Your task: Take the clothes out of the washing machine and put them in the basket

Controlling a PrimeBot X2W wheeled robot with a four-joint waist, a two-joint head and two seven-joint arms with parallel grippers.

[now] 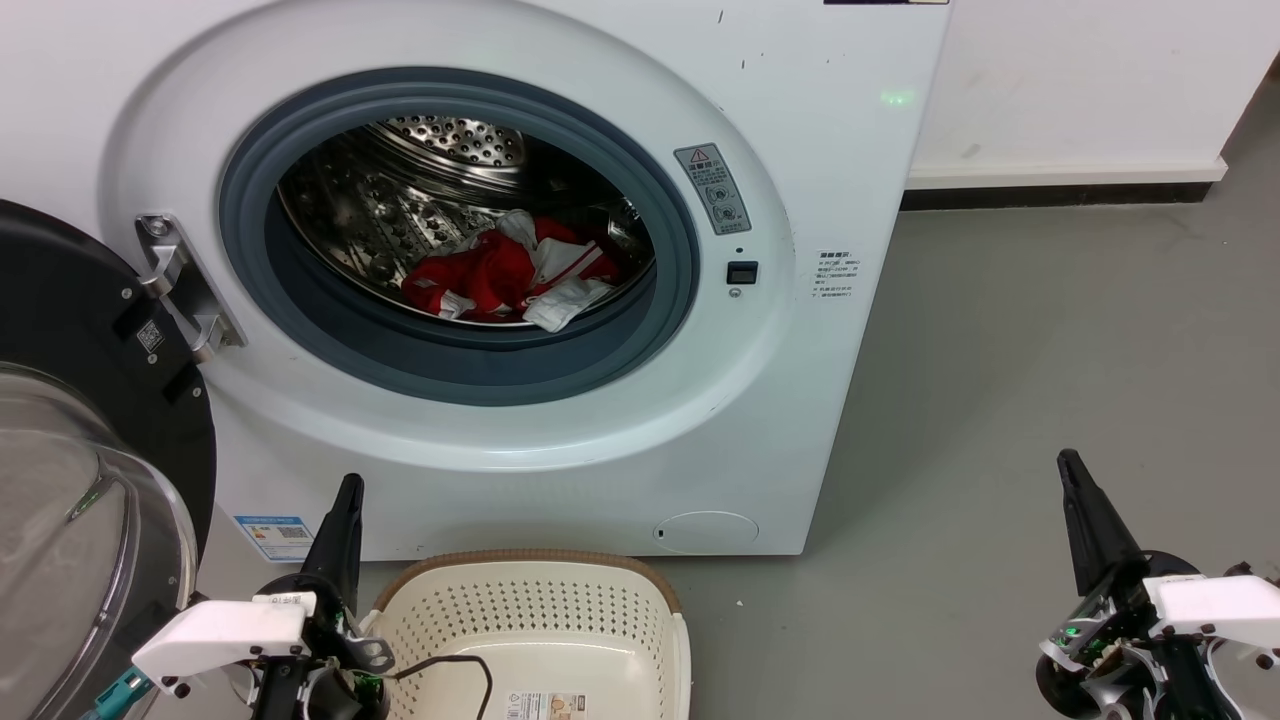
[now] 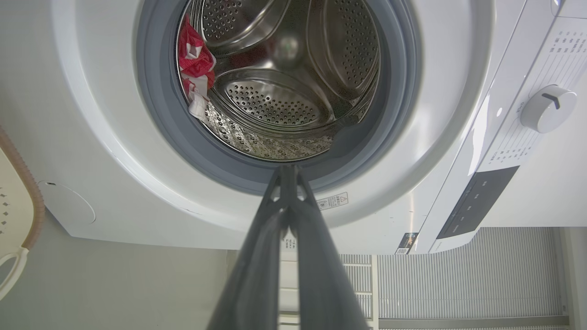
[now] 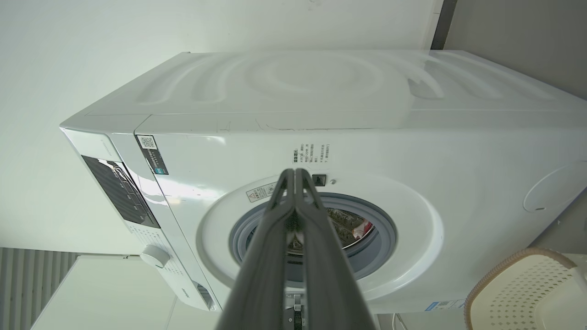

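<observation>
Pose: left hand (image 1: 350,482) low, pointing level, closed, empty | right hand (image 1: 1068,458) likewise

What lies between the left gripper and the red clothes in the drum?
Head view: the white washing machine front and its grey rubber ring lie between the left gripper and the red fabric clothes.

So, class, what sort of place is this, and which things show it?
Likely a laundry or utility room: a front-loading washer, red clothes in its drum, and a basket on the grey floor.
</observation>
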